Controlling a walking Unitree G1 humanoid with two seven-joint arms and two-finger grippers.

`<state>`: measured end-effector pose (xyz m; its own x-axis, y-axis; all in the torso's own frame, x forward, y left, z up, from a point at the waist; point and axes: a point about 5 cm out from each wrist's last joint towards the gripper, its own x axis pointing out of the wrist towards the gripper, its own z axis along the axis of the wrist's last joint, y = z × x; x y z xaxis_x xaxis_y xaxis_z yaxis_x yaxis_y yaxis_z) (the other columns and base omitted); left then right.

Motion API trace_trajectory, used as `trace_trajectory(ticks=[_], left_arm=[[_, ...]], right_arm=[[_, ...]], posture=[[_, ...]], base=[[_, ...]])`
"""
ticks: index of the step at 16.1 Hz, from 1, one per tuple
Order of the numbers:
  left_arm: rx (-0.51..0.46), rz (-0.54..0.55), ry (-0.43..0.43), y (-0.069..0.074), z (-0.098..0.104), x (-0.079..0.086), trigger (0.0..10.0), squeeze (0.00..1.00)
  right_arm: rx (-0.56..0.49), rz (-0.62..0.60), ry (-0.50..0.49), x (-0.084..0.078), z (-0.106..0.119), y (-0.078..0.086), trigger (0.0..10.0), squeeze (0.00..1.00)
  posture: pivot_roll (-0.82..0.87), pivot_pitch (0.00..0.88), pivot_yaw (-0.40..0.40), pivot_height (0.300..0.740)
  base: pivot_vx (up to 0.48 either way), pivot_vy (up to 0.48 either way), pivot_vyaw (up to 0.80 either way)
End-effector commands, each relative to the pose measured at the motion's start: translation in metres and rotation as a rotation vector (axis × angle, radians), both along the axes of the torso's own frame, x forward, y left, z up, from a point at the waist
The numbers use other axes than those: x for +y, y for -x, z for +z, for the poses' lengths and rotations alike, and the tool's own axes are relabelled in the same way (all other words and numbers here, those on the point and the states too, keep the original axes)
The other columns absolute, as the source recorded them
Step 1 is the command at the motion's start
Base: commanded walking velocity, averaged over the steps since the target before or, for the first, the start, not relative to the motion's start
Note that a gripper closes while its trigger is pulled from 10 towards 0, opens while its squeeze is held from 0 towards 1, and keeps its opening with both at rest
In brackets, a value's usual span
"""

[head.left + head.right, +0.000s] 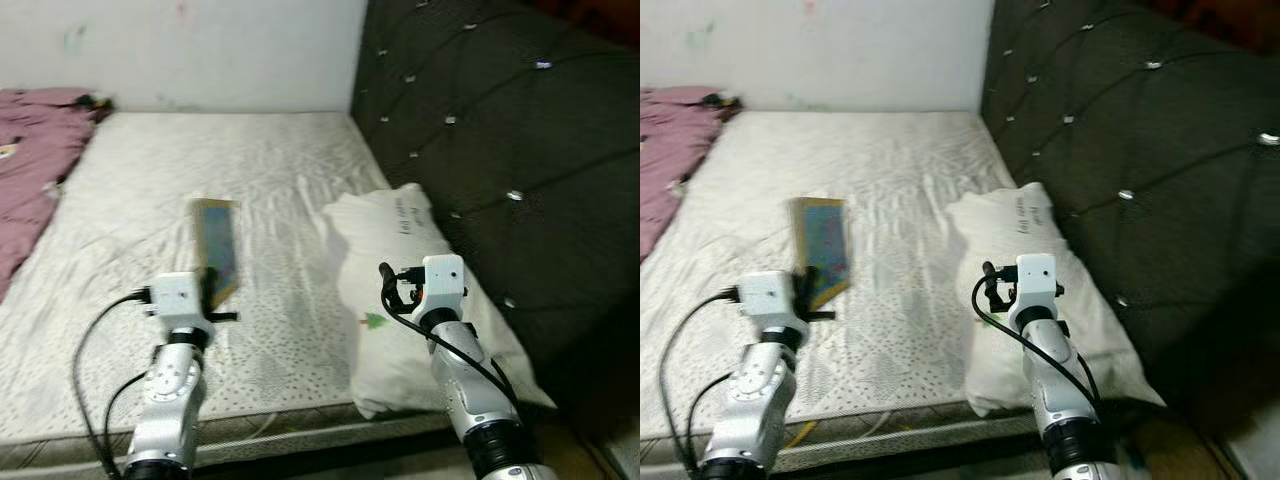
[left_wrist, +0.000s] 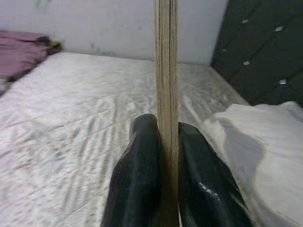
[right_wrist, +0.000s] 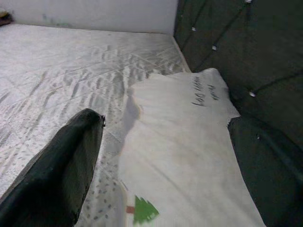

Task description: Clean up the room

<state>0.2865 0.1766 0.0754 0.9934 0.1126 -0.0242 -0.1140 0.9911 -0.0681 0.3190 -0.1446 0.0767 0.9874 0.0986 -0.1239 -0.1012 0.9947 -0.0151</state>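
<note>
A thin book with a colourful cover (image 1: 217, 245) stands upright on its edge above the white mattress (image 1: 150, 170). My left gripper (image 2: 163, 125) is shut on the book's lower edge, one black finger on each side. A white pillow (image 1: 400, 290) with handwriting and a small green tree print lies at the mattress's right side against the headboard. My right gripper (image 3: 151, 123) hovers over the pillow's middle. It is open, with two black fingers (image 3: 71, 161) showing and nothing held.
A crumpled pink blanket (image 1: 30, 140) lies at the far left of the bed. The dark tufted headboard (image 1: 500, 120) rises on the right, and a white wall (image 1: 200, 50) closes the far side. The mattress's front edge (image 1: 280, 425) is just below my arms.
</note>
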Motion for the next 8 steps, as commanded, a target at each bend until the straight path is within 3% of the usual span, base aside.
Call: trace_trajectory(ticks=[1, 3, 5, 7, 8], left_arm=[[-0.003, 0.040, -0.036, -0.004, 0.006, 0.003, 10.0, 0.00], [0.019, 0.090, -0.074, 0.001, 0.004, 0.010, 10.0, 0.00], [-0.011, 0.007, -0.051, 0.006, 0.004, 0.012, 10.0, 0.00], [-0.026, 0.009, -0.092, 0.006, 0.006, 0.013, 10.0, 0.00], [-0.038, 0.025, -0.108, 0.006, 0.006, 0.014, 10.0, 0.00]], right_arm=[[-0.017, -0.005, -0.011, -0.005, 0.006, 0.000, 10.0, 0.00], [-0.014, 0.007, -0.015, -0.003, 0.006, 0.003, 10.0, 0.00], [-0.018, 0.022, 0.021, 0.003, 0.004, 0.005, 10.0, 0.00], [-0.066, 0.079, 0.086, 0.011, 0.008, 0.006, 10.0, 0.00], [-0.061, 0.086, 0.063, 0.015, 0.008, 0.007, 10.0, 0.00]], posture=[[0.02, 0.020, -0.046, 0.740], [0.02, 0.023, -0.048, 0.740], [0.03, 0.018, -0.046, 0.740], [0.03, 0.014, -0.043, 0.740], [0.03, 0.011, -0.040, 0.740]], base=[[0.000, 0.000, 0.00], [0.000, 0.000, 0.00], [0.000, 0.000, 0.00], [0.000, 0.000, 0.00], [0.000, 0.000, 0.00]])
